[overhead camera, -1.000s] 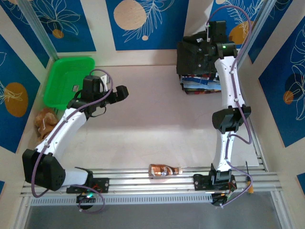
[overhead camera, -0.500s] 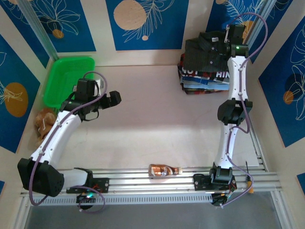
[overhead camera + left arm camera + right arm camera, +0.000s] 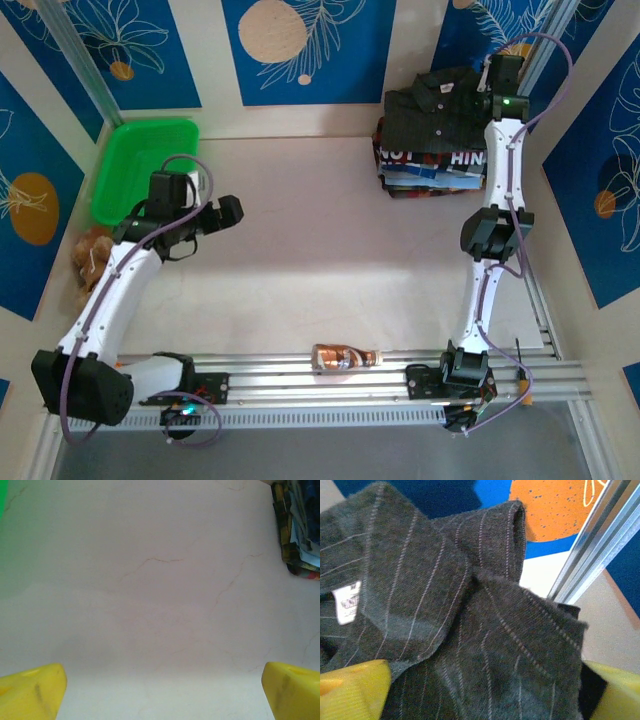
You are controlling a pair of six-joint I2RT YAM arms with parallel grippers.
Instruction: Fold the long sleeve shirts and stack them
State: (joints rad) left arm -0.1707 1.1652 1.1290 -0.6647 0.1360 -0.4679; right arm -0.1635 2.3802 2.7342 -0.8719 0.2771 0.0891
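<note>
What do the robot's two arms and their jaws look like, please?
Both the left arm and the right arm have slim white links joined by black joint housings, on black bases. A purple cable loops along each. The jaws are bright yellow, blocky wedges. A small green light glows near the right wrist.

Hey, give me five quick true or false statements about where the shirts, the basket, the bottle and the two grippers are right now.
The dark striped shirt lies on top of the clothes stack. True.
The left gripper holds a shirt. False: it is open over bare table.
The green basket sits at the far right. False: far left.
The right gripper is open over the dark shirt. True.
The bottle stands upright. False: it lies on its side.
</note>
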